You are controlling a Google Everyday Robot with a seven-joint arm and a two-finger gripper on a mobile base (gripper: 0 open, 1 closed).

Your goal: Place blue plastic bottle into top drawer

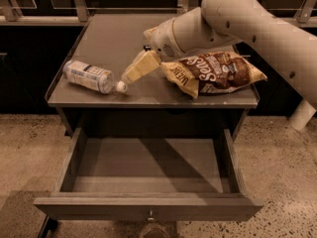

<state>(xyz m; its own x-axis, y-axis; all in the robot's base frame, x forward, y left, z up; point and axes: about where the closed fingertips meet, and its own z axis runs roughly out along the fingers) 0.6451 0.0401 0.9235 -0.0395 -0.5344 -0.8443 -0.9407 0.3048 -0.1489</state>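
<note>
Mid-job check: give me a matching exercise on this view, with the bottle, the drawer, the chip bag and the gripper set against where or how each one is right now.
Things:
1. blue plastic bottle
2. top drawer
3. chip bag
4. gripper

Places or states:
A. pulled out below the cabinet top
B. lying on its side on the left part of the cabinet top
C. over the middle of the cabinet top, tip next to the white cap
D. lying on the right part of the cabinet top

Pairs: 1-B, 2-A, 3-D, 4-C.
</note>
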